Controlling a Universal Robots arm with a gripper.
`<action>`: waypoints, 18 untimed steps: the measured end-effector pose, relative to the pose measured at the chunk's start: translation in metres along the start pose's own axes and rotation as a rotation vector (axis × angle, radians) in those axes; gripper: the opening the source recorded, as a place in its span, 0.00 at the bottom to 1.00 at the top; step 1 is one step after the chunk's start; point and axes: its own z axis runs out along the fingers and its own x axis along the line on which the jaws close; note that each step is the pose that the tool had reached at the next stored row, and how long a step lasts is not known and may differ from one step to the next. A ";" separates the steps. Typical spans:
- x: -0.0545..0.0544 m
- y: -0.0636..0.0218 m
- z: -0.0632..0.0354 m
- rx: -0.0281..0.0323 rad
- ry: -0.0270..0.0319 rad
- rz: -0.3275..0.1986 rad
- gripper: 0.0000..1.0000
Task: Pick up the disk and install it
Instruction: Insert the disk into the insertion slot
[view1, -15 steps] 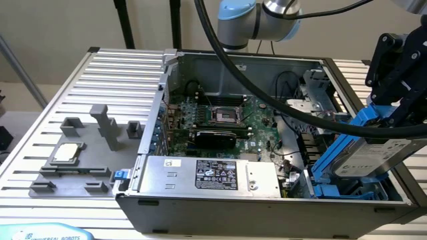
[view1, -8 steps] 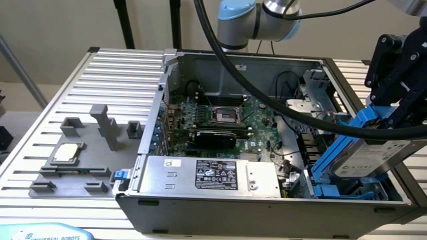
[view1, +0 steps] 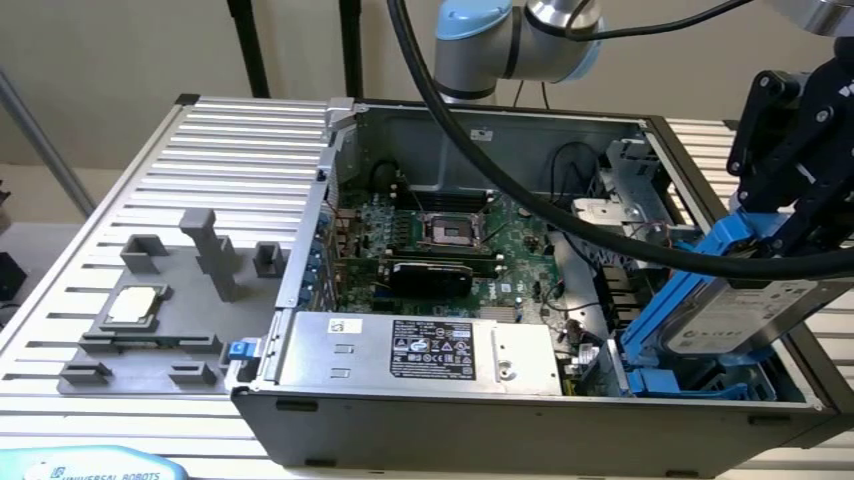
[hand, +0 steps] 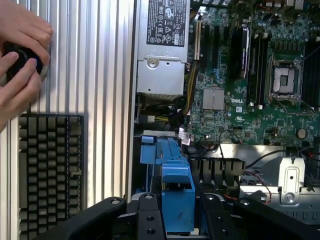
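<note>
- Exterior view first: my arm (view1: 481, 42) comes in from behind the open computer case (view1: 534, 420), with the wrist carried out over the corner at the exterior view's right.
- The gripper (view1: 781, 265) points downward, and its black linkage leans in over the case wall.
- Its fingers (hand: 150, 220) are pinched onto the disk (view1: 734, 320). In the wrist view the blue carrier edge sits squeezed between them.
- The disk hangs tilted with its label facing the exterior camera. Its lower end is down by the blue drive bay (view1: 661, 380), and I cannot tell whether it touches the rails.
- The power supply (view1: 427, 348) lies just beside that bay, and the motherboard (view1: 441, 235) is further in.
- In the wrist view a person's hands (hand: 22, 27) hold a black round object (hand: 22, 62) on the slatted table (hand: 100, 75), near a keyboard (hand: 50, 170).
</note>
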 end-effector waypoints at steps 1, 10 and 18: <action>0.000 0.0000 0.0005 0.0000 -0.0001 0.000 0.33; -0.004 -0.0007 0.0040 -0.0012 0.0013 0.000 0.33; -0.006 -0.0017 0.0116 -0.0041 0.0029 0.001 0.33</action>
